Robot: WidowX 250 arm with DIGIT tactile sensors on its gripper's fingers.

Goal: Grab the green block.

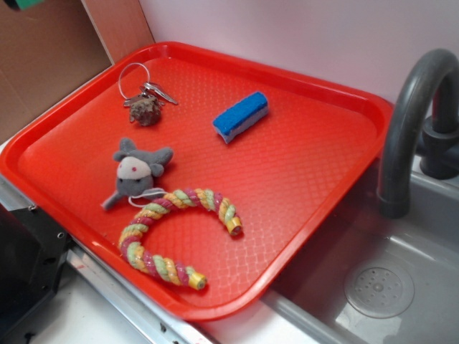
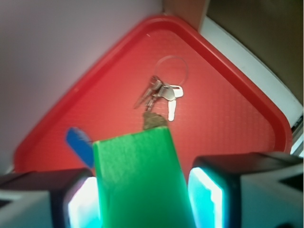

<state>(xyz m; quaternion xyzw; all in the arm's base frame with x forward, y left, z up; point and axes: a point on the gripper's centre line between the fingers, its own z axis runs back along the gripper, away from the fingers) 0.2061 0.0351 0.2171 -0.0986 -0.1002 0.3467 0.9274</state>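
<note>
The green block (image 2: 140, 180) fills the middle of the wrist view, a plain matte green bar standing between my two fingers. My gripper (image 2: 142, 197) is shut on it, with the left pad (image 2: 83, 202) against one side and the right pad (image 2: 206, 199) at the other. Block and gripper hang well above the far corner of the red tray (image 2: 228, 109). In the exterior view only a sliver of the green block (image 1: 23, 3) shows at the top left edge, and the gripper itself is out of frame.
On the red tray (image 1: 315, 179) lie a key ring (image 1: 147, 92) beside a brown lump (image 1: 147, 113), a blue-and-white sponge (image 1: 241, 116), a grey toy mouse (image 1: 136, 170) and a striped rope ring (image 1: 179, 233). A grey faucet (image 1: 409, 122) and a sink (image 1: 380, 287) are to the right.
</note>
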